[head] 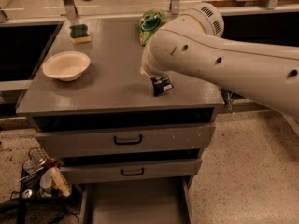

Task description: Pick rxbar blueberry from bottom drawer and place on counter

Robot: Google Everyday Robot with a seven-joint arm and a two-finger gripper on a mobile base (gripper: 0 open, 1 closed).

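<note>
The rxbar blueberry (161,85), a small dark navy bar with white lettering, stands tilted at the front right of the grey counter (107,80), its lower end at the surface. My gripper (156,78) is right above the bar, almost wholly hidden behind my thick white arm (219,62), which reaches in from the right. The bottom drawer (135,204) is pulled open below the two handled drawers, and the part of its grey tray that shows holds nothing.
A white bowl (66,65) sits on the counter's left. A green sponge (80,33) lies at the back left and a green chip bag (150,22) at the back middle. A wire basket of clutter (42,181) stands on the floor, lower left.
</note>
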